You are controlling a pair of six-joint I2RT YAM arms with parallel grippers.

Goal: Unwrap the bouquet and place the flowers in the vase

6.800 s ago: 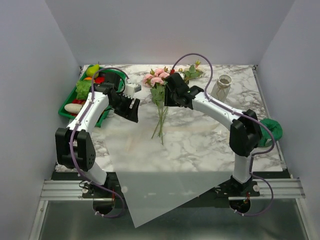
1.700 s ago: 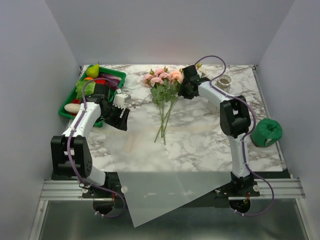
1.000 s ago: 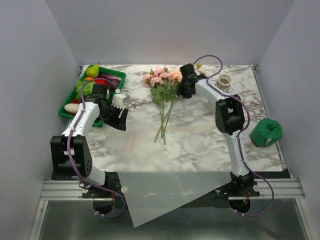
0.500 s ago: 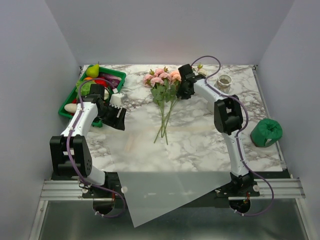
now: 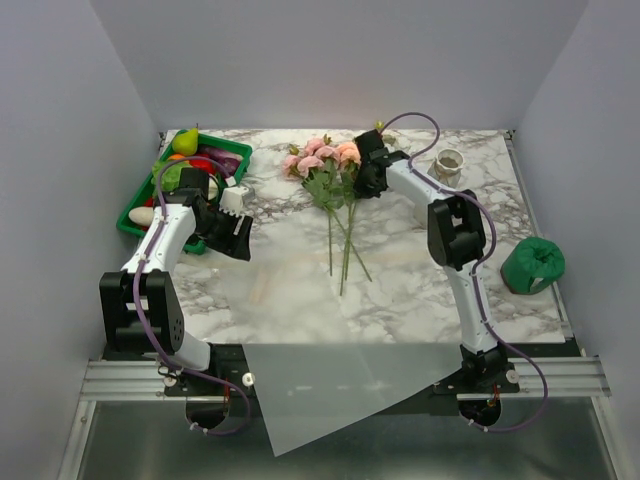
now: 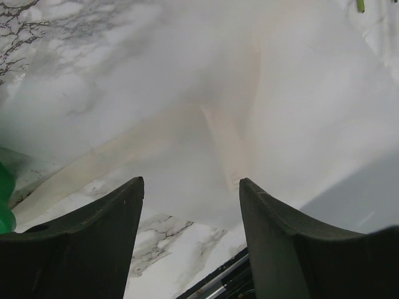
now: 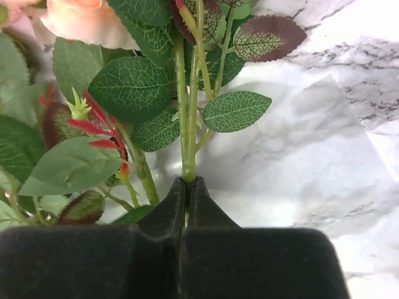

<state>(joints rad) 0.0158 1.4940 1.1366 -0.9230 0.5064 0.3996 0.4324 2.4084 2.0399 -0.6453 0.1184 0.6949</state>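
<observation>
Stems of the flowers (image 5: 322,170) have swung rightward since a moment ago; the blooms lie far-centre. Only the right wrist view shows the right gripper (image 7: 187,185) clenched on thin stems. The left gripper (image 6: 190,208) hangs spread, empty, over paper (image 6: 280,112). The vase (image 5: 448,163) stands well apart.

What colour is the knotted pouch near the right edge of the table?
Dark green. The pouch shows best in the top external view.
</observation>
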